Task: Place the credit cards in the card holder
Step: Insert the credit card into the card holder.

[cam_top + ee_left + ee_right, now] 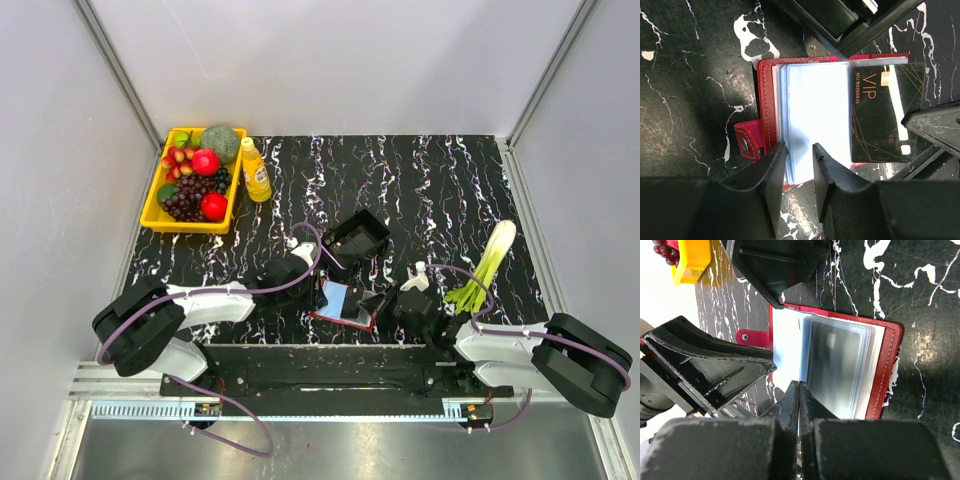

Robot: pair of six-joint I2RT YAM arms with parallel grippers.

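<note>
Red leather-look card holder lies open on the worktop, near centre.
Its sleeves look floppy and slick, the dark card stiff and light: pinch an edge. Left fingers part-open astride the sleeves; right fingers closed at their edge.

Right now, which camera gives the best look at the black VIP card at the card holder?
The left wrist view: the VIP card lies flat and close at the open card holder, print readable. The right wrist view shows it greyed through clear sleeves, unreadable. The top view is too far to make it out.
</note>
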